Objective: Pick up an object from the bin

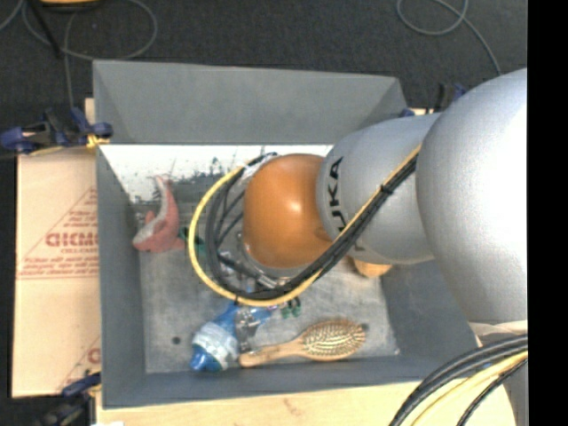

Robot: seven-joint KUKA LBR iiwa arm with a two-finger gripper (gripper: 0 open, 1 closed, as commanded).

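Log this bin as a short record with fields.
bin: grey metal bin
wrist: orange cover over the bin's middle
front: wooden hairbrush lying flat; blue-and-white thing at its handle end
left: pink thing by the wall
right: orange thing, partly hidden under the arm

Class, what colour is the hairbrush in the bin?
Pale wood tan; the hairbrush shows best in the camera view.

The big grey arm [426, 193] reaches into the grey bin [120, 327] from the right. Its orange cover [280, 207] hangs over the middle. Low in the frame lie a wooden hairbrush [324, 340] and a blue and white thing [211, 349]. A pink thing [161, 224] lies at the left.
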